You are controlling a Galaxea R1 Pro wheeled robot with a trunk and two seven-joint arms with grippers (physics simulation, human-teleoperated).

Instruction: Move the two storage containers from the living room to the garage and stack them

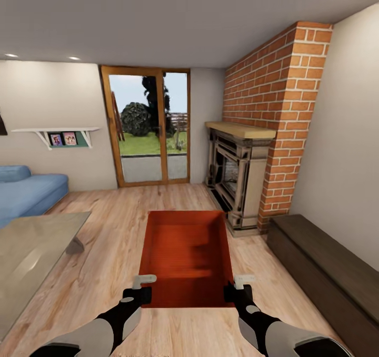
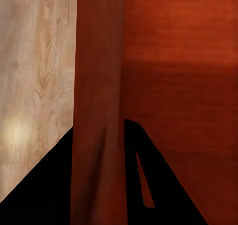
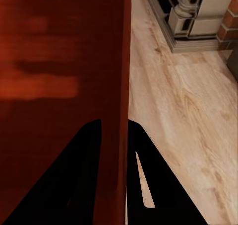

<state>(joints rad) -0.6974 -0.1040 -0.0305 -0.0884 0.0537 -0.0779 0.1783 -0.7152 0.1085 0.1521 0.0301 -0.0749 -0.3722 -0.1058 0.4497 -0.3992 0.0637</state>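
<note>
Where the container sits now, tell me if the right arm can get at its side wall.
Yes, apparently: the right gripper already straddles the container's thin side wall, one finger on each side, the wall between.

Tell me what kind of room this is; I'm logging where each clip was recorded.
A living room, most likely: a blue sofa beside a glass table, and a fireplace in a brick chimney. Both grippers hold a red container over the wood floor.

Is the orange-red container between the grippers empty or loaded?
Empty as far as shown: the storage container is open-topped, and the head view shows only its bare red bottom and walls. Nothing lies inside.
</note>
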